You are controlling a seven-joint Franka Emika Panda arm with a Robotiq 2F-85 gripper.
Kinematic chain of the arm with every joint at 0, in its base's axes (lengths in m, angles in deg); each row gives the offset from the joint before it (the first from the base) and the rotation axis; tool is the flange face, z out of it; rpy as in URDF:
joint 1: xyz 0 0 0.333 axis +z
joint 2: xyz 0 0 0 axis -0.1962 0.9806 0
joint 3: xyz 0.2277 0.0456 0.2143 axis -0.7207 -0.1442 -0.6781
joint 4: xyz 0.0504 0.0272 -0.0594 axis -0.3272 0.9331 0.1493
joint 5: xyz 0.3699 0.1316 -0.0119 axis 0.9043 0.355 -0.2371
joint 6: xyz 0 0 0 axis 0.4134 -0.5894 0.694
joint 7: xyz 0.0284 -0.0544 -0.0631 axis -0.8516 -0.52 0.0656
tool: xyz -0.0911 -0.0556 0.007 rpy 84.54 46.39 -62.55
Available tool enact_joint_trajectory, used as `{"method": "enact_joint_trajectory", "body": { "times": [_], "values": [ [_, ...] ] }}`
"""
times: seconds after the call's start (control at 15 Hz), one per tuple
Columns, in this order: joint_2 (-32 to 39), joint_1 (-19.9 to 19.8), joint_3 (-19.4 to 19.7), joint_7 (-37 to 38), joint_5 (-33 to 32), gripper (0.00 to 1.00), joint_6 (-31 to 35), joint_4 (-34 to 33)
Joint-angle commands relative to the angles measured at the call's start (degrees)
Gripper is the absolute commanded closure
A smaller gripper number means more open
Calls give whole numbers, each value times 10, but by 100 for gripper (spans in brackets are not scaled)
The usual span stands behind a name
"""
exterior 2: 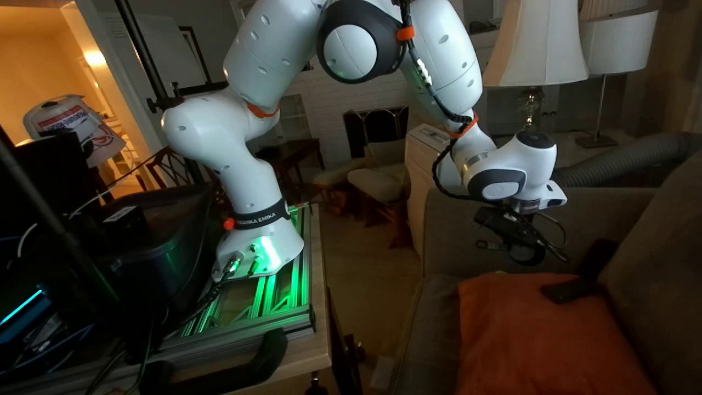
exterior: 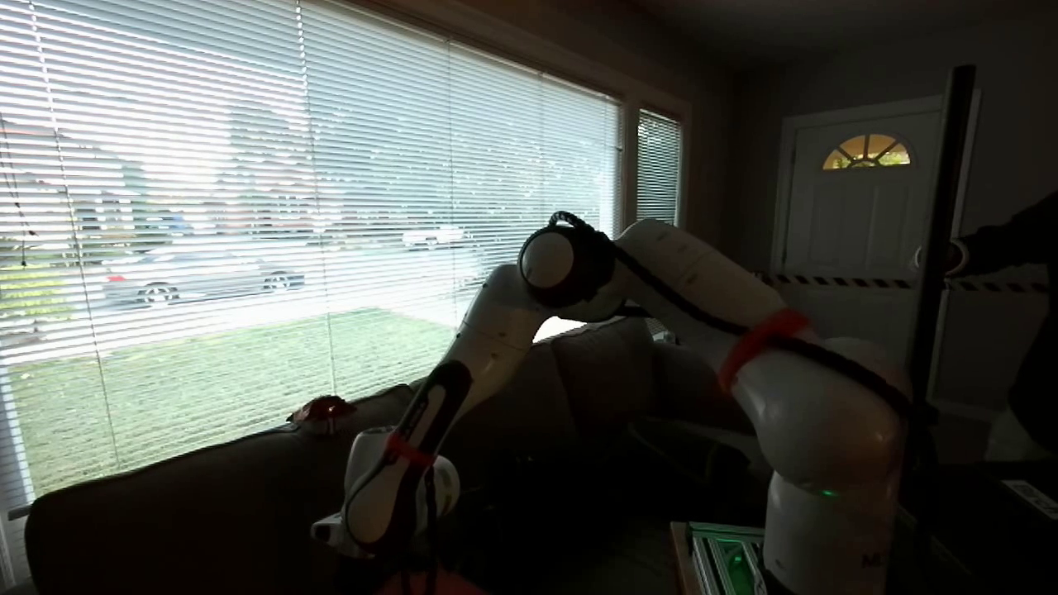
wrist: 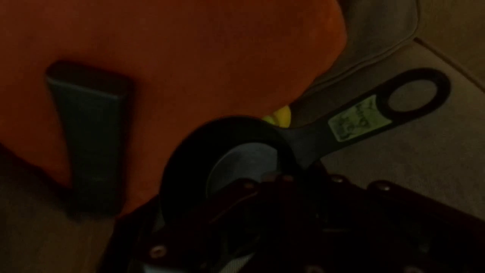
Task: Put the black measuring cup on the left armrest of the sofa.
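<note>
Sofa [exterior 2: 436,312] and orange pillow [exterior 2: 526,340] lay below; lower centre in the wrist view, the gripper [wrist: 290,182] pinched the black measuring cup [wrist: 212,144], presumably mid-carry; next likely called for raising it onto the armrest [exterior 2: 609,208].

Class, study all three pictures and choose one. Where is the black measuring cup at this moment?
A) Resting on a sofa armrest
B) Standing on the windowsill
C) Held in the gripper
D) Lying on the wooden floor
C: the wrist view shows the gripper clasping the black measuring cup by its wall, and in an exterior view the cup hangs over the sofa.
</note>
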Motion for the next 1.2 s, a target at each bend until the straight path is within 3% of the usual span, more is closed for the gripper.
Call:
{"method": "enact_joint_trajectory", "body": {
  "times": [0.0, 0.33, 0.8, 1.0, 1.13],
  "values": [
    [-1, 53, 61, -31, 10, 97, -72, -18],
    [5, 149, 159, -52, -19, 97, -100, -39],
    [7, 269, 247, -54, -107, 97, -93, -55],
    [9, 297, 270, -55, -138, 97, -94, -55],
    [14, 316, 291, -50, -172, 97, -47, -54]
  ]
}}
